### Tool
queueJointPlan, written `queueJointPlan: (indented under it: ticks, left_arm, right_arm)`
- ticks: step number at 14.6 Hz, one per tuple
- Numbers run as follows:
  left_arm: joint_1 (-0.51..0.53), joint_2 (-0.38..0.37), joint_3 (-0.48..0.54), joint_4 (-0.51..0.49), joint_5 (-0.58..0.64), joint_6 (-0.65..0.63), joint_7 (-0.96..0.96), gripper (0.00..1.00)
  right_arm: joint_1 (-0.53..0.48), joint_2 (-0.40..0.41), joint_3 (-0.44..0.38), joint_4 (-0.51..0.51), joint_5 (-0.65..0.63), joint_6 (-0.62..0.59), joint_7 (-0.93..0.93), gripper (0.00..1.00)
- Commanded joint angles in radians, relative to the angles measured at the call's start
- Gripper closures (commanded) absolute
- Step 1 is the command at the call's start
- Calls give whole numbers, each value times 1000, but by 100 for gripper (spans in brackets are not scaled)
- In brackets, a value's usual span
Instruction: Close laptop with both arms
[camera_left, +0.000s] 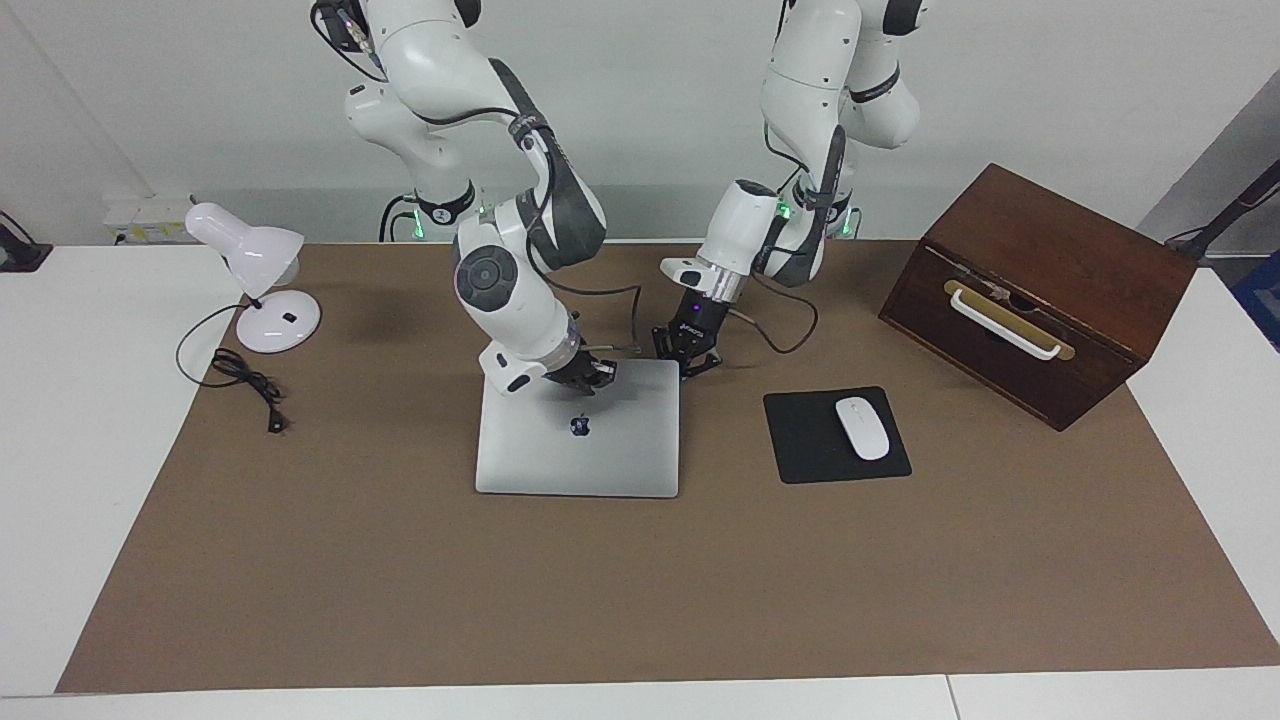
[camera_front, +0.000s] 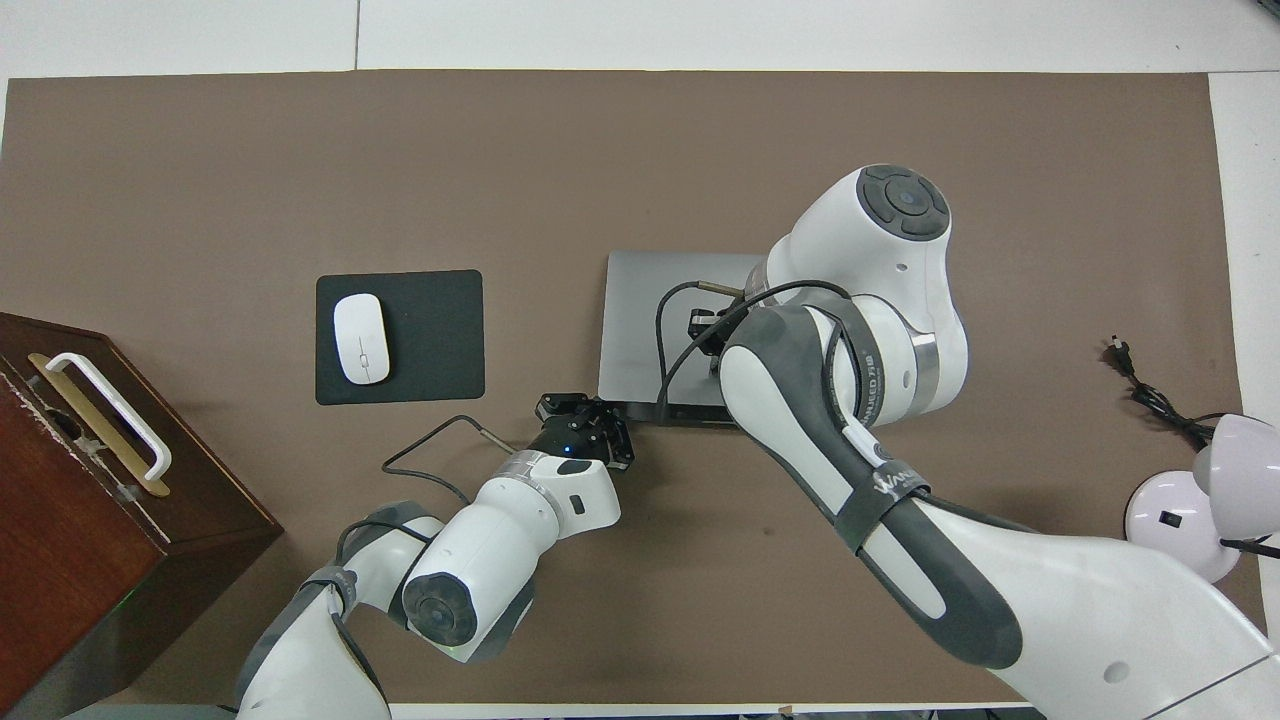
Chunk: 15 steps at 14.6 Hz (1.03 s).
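The silver-grey laptop lies flat on the brown mat with its lid partly raised and the dark apple logo facing up; it also shows in the overhead view. My right gripper rests on the lid near the edge closest to the robots; in the overhead view the right arm covers most of it. My left gripper is closed and low beside the laptop's corner nearest the robots, toward the left arm's end; it also shows in the overhead view.
A black mouse pad with a white mouse lies beside the laptop toward the left arm's end. A dark wooden box with a white handle stands past it. A white desk lamp and its cable are at the right arm's end.
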Motion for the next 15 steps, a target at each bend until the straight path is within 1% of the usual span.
queueJointPlan:
  ticks: [1, 7, 10, 15]
  left_arm:
    - [-22, 9, 18, -68, -10, -21, 20, 100]
    - [-20, 10, 18, -68, -10, -21, 20, 100]
    - [-20, 13, 18, -68, -10, -21, 20, 100]
    - [-19, 16, 18, -62, -10, -21, 20, 100]
  right_arm:
    - [-3, -34, 5, -59, 22, 42, 1, 100]
    - [17, -32, 5, -67, 22, 50, 1, 100]
    - [20, -35, 5, -98, 22, 82, 2, 100]
    - [22, -42, 5, -109, 22, 92, 2, 100]
